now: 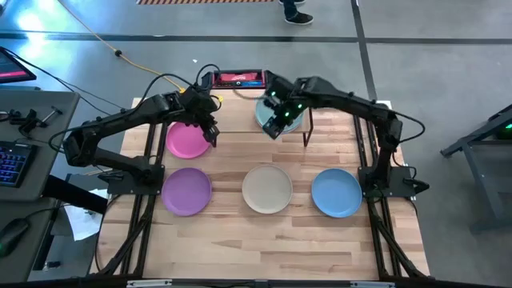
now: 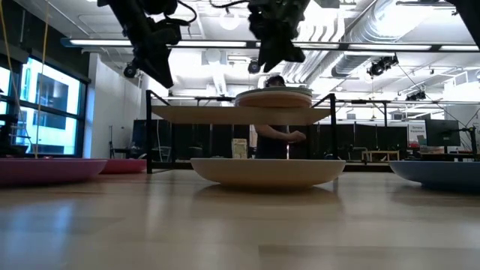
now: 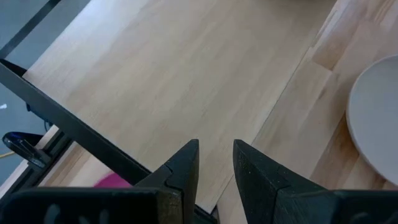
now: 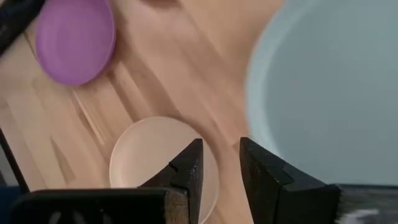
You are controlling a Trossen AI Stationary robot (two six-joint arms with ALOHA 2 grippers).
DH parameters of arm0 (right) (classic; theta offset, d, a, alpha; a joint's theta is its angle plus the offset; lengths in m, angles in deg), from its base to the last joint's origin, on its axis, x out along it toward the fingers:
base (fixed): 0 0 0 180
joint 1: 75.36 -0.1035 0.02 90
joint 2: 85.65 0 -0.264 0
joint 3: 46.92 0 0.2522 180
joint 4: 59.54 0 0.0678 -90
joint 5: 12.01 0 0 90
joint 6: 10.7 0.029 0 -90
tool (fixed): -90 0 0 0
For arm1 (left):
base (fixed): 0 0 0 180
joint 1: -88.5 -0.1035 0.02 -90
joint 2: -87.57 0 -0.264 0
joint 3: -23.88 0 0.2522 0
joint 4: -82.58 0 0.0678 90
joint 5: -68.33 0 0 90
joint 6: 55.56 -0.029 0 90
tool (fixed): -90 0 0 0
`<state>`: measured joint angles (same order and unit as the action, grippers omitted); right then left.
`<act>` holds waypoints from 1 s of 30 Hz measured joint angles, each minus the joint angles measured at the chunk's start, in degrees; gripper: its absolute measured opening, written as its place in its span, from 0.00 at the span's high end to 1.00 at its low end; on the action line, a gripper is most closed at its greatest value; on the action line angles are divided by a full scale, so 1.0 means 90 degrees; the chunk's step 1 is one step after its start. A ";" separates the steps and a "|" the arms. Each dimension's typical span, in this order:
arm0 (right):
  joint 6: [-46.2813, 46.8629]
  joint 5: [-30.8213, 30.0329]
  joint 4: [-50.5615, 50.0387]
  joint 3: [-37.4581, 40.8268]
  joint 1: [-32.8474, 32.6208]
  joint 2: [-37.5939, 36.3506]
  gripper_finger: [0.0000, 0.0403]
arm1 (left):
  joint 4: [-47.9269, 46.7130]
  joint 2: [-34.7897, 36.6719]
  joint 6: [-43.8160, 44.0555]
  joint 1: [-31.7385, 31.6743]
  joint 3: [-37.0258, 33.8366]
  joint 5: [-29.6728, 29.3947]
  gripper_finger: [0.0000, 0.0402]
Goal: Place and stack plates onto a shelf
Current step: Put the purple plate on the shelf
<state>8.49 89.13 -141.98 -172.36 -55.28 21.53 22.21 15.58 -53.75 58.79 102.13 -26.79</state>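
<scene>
Both claws hung empty above the shelf (image 1: 240, 120), fingers a narrow gap apart and clamped on nothing. The left claw (image 1: 210, 128) was over the shelf's bare left end, beside the pink plate (image 1: 187, 141); the right claw (image 1: 274, 124) was at the near edge of the stack of plates (image 2: 274, 97) on the shelf's right half, its top plate a pale teal (image 1: 272, 113).

The plates looked rigid, shallow and fairly light, with a matte finish that should give the fingers some bite. Each offered only a thin raised rim to pinch, so a hold would likely want one finger slid under the lip and one on top; a plate taken at one edge would tend to droop.

On the surface lay four loose plates: the pink one just left of the shelf, then purple (image 1: 186, 190), cream (image 1: 267, 189) and blue (image 1: 336, 192) in a row nearer the front. How many plates the stack held could not be counted.
</scene>
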 joint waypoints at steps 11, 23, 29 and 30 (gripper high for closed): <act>0.0037 -0.0543 0.0180 0.0010 -0.0498 0.0615 0.79 | -0.0339 0.0002 -0.0107 0.0000 0.0000 -0.0002 0.78; 0.0135 -0.1205 0.0015 0.0010 -0.0356 0.0733 0.79 | -0.0369 0.0002 -0.0109 0.0000 0.0000 -0.0002 0.78; 0.0118 -0.1372 -0.0134 0.0010 -0.0197 0.0731 0.79 | -0.0369 0.0002 -0.0109 0.0000 0.0000 -0.0002 0.78; 0.0089 -0.1377 -0.0169 0.0010 -0.0169 0.0730 0.79 | -0.0369 0.0002 -0.0109 0.0000 0.0000 -0.0002 0.78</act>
<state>9.29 76.73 -143.51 -172.27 -56.80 28.11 18.89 15.60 -54.74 58.79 102.13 -26.82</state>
